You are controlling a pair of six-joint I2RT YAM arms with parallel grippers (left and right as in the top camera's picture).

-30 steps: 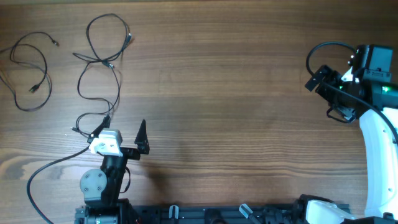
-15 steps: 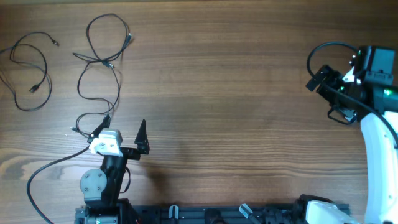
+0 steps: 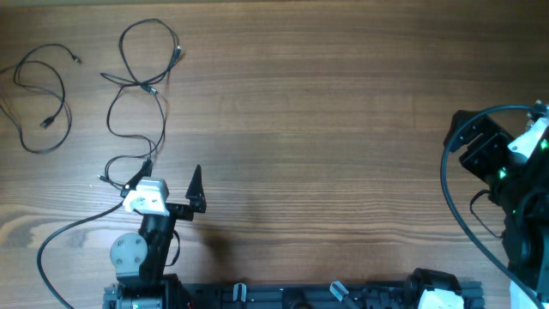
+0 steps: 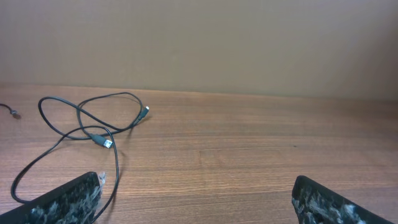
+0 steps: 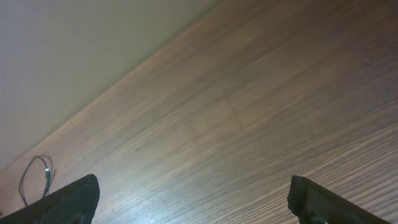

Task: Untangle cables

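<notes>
At the counter's (image 3: 343, 103) left end, two cables (image 3: 144, 85) lie tangled, a third apart; left pincer (image 4: 198, 184) and right pincer (image 5: 194, 182) gape wide, empty.
The far-left cord (image 3: 43, 123) looks free; the nearer two cross each other in loops, so untangling seems still to be done, straightening too.

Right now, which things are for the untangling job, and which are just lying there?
For the job: looped cables near the left arm; single cable, far left.
Just there: wooden table; left arm's thick wire; right arm's thick wire.
</notes>
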